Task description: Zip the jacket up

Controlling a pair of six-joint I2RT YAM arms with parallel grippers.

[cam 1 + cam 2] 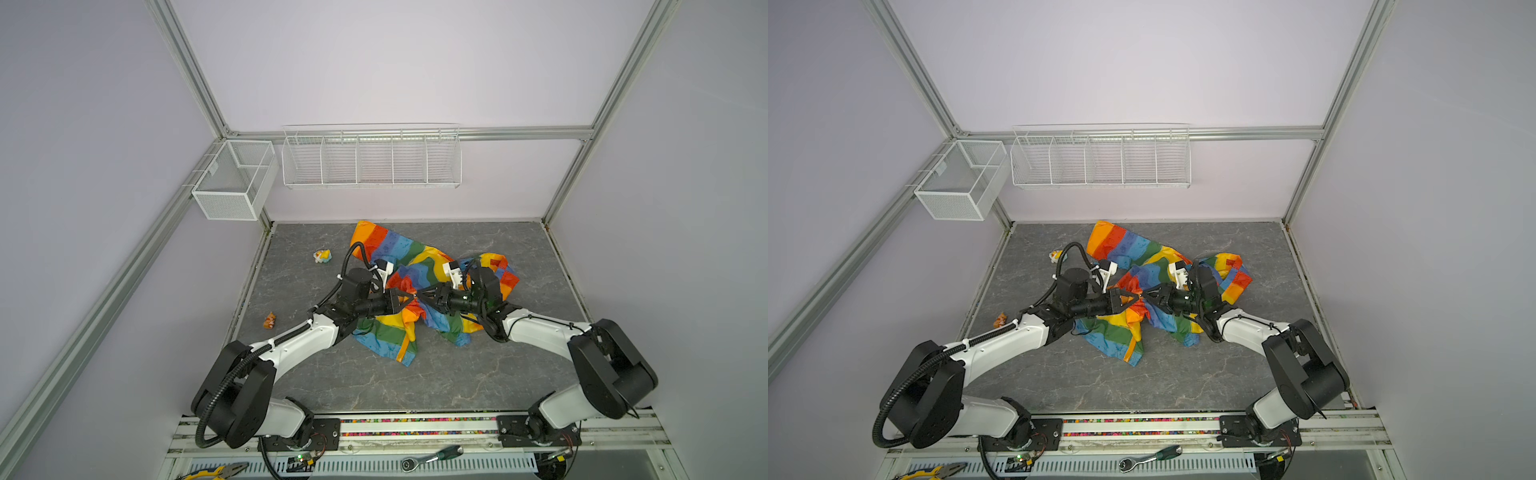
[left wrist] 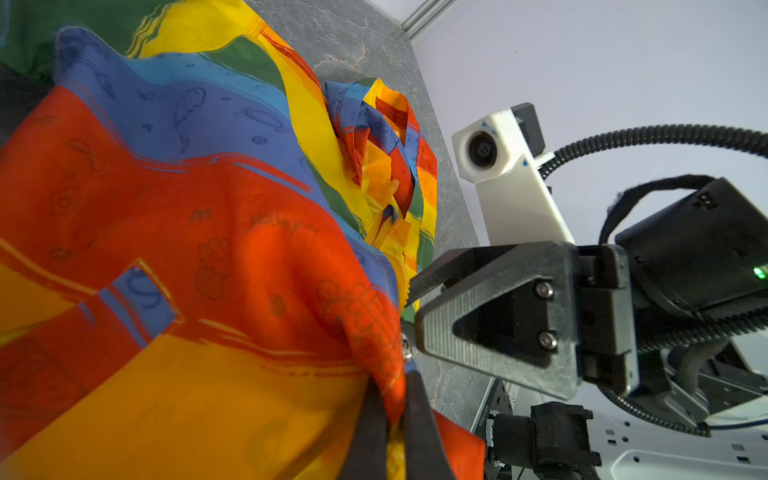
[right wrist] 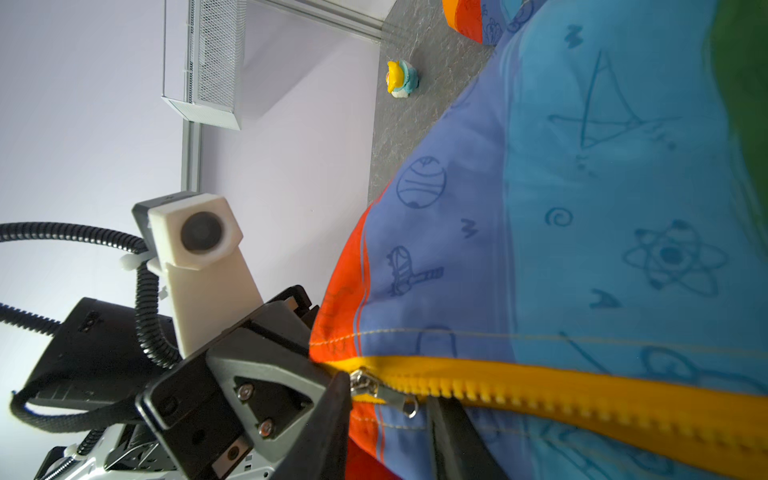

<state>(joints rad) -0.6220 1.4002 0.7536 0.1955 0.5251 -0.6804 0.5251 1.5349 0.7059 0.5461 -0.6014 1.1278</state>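
The rainbow-striped jacket (image 1: 386, 332) (image 1: 1117, 332) lies crumpled in the middle of the grey table, and both arms meet over it. My left gripper (image 1: 414, 296) (image 2: 392, 395) is shut on a fold of red-orange fabric at the end of the zipper. My right gripper (image 1: 419, 293) (image 3: 388, 399) faces it tip to tip. Its jaws stand apart, with the metal zipper slider (image 3: 361, 380) and its pull tab lying between the fingers. The yellow zipper (image 3: 582, 395) runs away from the slider with its teeth apart.
A small yellow-and-teal toy (image 1: 322, 255) (image 3: 401, 79) sits just left of the jacket, and an orange toy (image 1: 270, 321) lies near the table's left edge. Wire baskets (image 1: 235, 178) (image 1: 372, 160) hang on the walls. A ratchet (image 1: 432, 457) and pliers (image 1: 216, 471) lie on the front rail.
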